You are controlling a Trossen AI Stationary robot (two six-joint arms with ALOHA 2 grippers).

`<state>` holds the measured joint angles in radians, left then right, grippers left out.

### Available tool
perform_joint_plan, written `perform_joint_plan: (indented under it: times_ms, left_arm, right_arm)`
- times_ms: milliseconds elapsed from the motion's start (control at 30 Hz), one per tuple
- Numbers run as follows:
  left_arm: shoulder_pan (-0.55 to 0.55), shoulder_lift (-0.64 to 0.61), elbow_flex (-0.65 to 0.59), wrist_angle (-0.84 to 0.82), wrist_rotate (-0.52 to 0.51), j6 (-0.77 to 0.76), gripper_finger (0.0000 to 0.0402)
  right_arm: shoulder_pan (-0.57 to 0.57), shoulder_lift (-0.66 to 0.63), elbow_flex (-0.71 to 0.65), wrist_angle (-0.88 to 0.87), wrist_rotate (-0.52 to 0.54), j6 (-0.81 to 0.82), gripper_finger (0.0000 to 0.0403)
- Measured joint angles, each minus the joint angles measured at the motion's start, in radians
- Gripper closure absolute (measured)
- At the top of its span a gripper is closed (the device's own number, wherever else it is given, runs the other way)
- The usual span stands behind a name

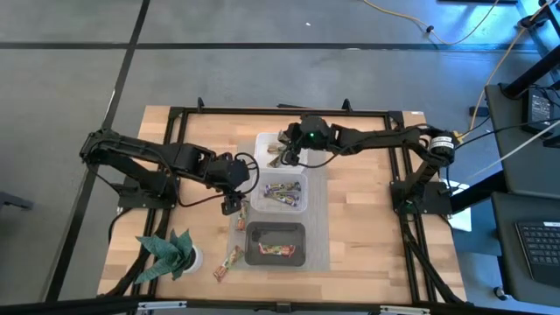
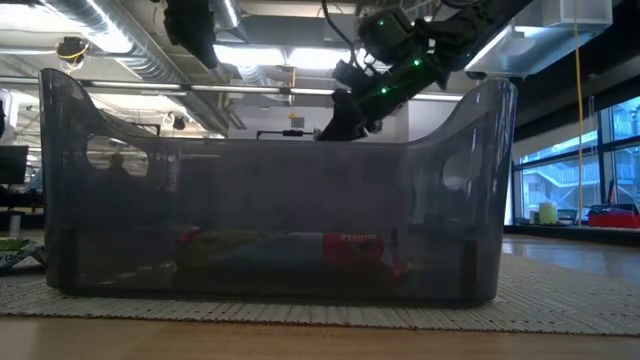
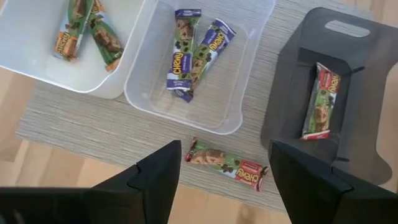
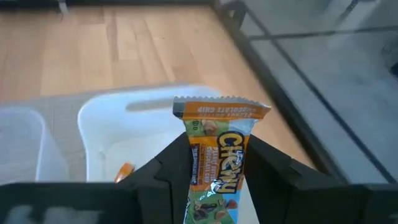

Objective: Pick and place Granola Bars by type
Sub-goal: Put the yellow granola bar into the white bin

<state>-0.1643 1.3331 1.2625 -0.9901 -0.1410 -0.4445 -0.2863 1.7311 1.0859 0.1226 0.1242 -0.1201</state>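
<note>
My left gripper (image 3: 224, 148) is open and hangs above a red-wrapped granola bar (image 3: 227, 165) that lies flat on the woven mat; its fingers are well above the bar without touching it. In the high view this gripper (image 1: 233, 205) is left of the clear tub (image 1: 302, 203). My right gripper (image 4: 214, 158) is shut on a green-orange bar (image 4: 221, 127) over the white tub (image 4: 112, 118); in the high view it (image 1: 288, 149) hovers at the far tub (image 1: 262, 140). Green bars (image 3: 87, 31) lie in the white tub, purple bars (image 3: 194, 55) in the clear tub, and a red bar (image 3: 322, 99) in the black tub. My right gripper pinches the green-orange bar between its two fingers at the bar's lower half (image 4: 216, 171). The upper end with the crimped orange seal (image 4: 221, 109) sticks out past the fingertips. The bar is lifted clear above the white tub.
Another bar (image 1: 228, 262) lies on the mat's near left corner, beside a green plant decoration (image 1: 171, 254). The black tub (image 2: 470, 200) fills the low view, with one red bar (image 2: 350, 245) on its bottom. A black frame (image 1: 175, 114) borders the table.
</note>
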Motion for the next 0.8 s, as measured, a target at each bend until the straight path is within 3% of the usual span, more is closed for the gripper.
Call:
perform_joint_plan:
  times_ms: [333, 800]
  left_arm:
    - [-0.012, 0.0, 0.0, 0.0, -0.074, -0.092, 0.0167]
    - [-0.013, 0.0, 0.0, -0.001, -0.106, -0.221, 0.0167]
  right_arm:
    - [0.001, 0.083, 0.0, 0.001, -0.029, -0.021, 0.0265]
    - [0.001, 0.09, 0.0, -0.017, -0.032, -0.042, 0.0265]
